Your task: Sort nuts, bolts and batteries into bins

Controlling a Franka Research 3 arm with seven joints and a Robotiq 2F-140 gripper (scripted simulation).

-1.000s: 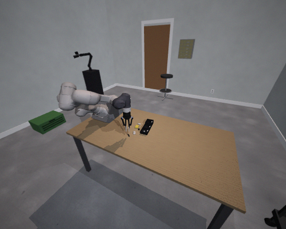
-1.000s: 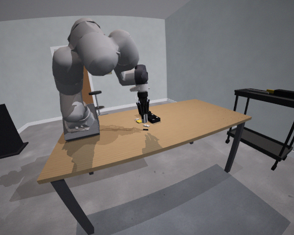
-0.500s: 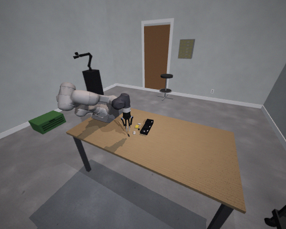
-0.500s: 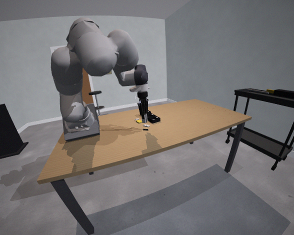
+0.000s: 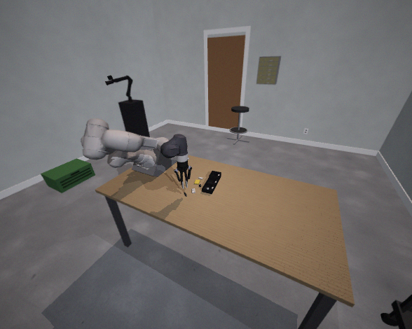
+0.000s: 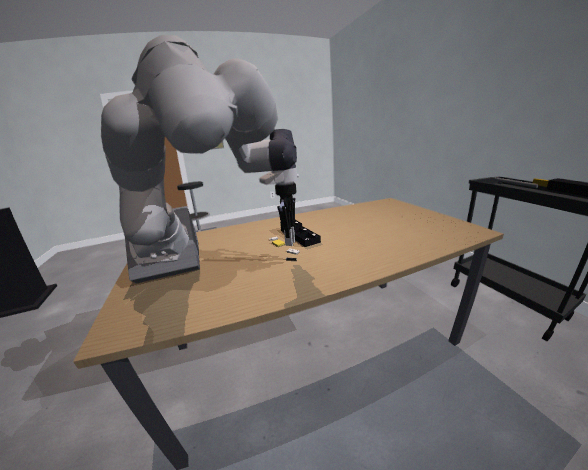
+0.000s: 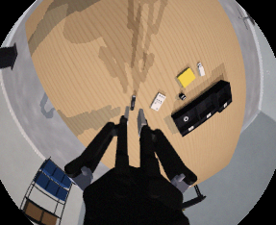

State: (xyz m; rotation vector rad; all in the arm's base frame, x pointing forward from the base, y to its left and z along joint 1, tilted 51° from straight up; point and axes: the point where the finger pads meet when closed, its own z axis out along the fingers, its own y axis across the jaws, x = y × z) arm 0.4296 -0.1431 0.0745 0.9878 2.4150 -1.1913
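My gripper (image 5: 184, 186) (image 6: 289, 243) (image 7: 133, 112) points down above the table, its fingers a little apart with nothing between them. A small slim dark piece (image 5: 185, 194) (image 6: 291, 259) (image 7: 133, 102) lies just beyond the fingertips in the wrist view; whether it is a bolt or a battery cannot be told. A small black piece (image 5: 200, 185) (image 7: 182, 96) lies near the bins. The joined black bins (image 5: 205, 192) (image 6: 312, 241) (image 7: 199, 124) stand in a row; their letters are unreadable. A pale ring, perhaps a nut (image 7: 186, 118), is in the bin at one end.
A white dotted block (image 5: 193, 190) (image 6: 292, 251) (image 7: 158, 101) lies between the slim dark piece and the bins. A yellow block (image 5: 197, 182) (image 6: 278, 243) (image 7: 186, 77) and a small whitish piece (image 5: 200, 178) (image 6: 273, 238) (image 7: 201, 69) lie beside the bin row.
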